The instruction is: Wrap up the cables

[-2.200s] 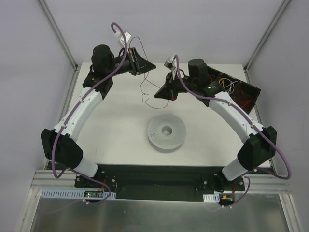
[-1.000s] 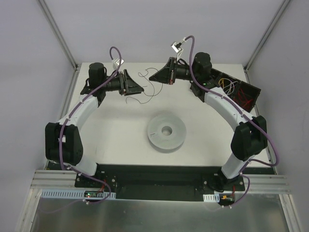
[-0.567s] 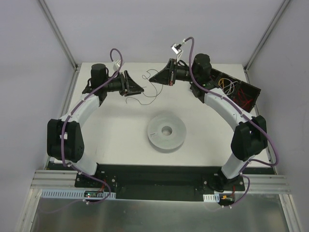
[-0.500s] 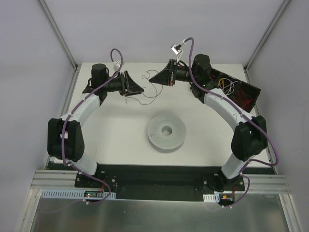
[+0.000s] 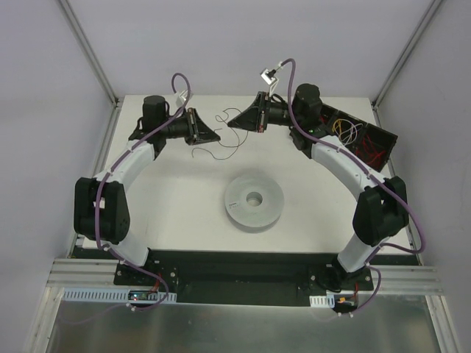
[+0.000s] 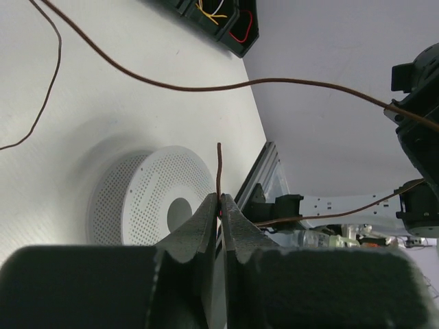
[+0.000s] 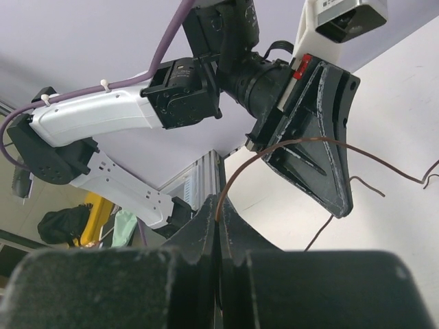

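Both arms wore white shells on their long links and black housings at the joints, the left arm [image 5: 131, 156] matching the right arm [image 5: 344, 163]. A purple hose [image 7: 167, 40] ran along each, and a white zip tie [image 7: 104, 85] bound it to the shell. The left gripper [image 5: 218, 137] and right gripper [image 5: 230, 123] were black wedges with matt, tapering fingers [image 6: 204, 218]. A pale grey camera box [image 5: 268, 74] sat at each wrist, and the left one had a red patch [image 7: 302, 66] beneath it.
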Available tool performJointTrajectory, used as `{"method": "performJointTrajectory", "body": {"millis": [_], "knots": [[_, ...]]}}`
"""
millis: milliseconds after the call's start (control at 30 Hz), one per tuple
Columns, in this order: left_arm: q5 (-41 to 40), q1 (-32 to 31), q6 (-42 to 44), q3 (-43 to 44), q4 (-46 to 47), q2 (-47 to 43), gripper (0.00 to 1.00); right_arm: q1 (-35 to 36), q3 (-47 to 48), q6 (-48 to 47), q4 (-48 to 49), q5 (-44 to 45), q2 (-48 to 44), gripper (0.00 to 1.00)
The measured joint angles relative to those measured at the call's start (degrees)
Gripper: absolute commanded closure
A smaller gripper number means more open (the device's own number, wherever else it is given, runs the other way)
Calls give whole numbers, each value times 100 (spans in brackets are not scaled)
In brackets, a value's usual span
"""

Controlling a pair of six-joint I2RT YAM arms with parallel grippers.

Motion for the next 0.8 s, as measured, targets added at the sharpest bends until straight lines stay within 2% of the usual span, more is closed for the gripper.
{"method": "performJointTrajectory", "body": {"millis": [67,200,233,367,467,600,633,667,767,800], "knots": [[-7,0,-4,61,15,2,83,0,-15,15,-2,0,-7,100],[-9,-2,-24,111,31,20,83,0,-26,22,0,0,-24,100],[-11,-11,-24,111,28,35,84,0,-28,24,0,-2,-28,100],[-28,-52,-37,111,17,103,100,0,-28,33,0,-2,-59,100],[-28,-74,-42,111,24,105,100,-11,-28,33,0,-2,-81,100],[-26,-70,-4,175,-7,105,100,-153,-109,22,-17,-4,-162,94],[-26,-70,24,258,-61,105,100,-260,-164,11,-39,7,-212,88],[-28,-70,68,378,-120,105,100,-420,-225,13,-66,42,-269,75],[-42,-72,216,968,-212,105,100,-1117,-555,83,-116,345,-540,45],[-52,-72,278,1226,-262,105,100,-1379,-752,33,-282,511,-695,40]]}}
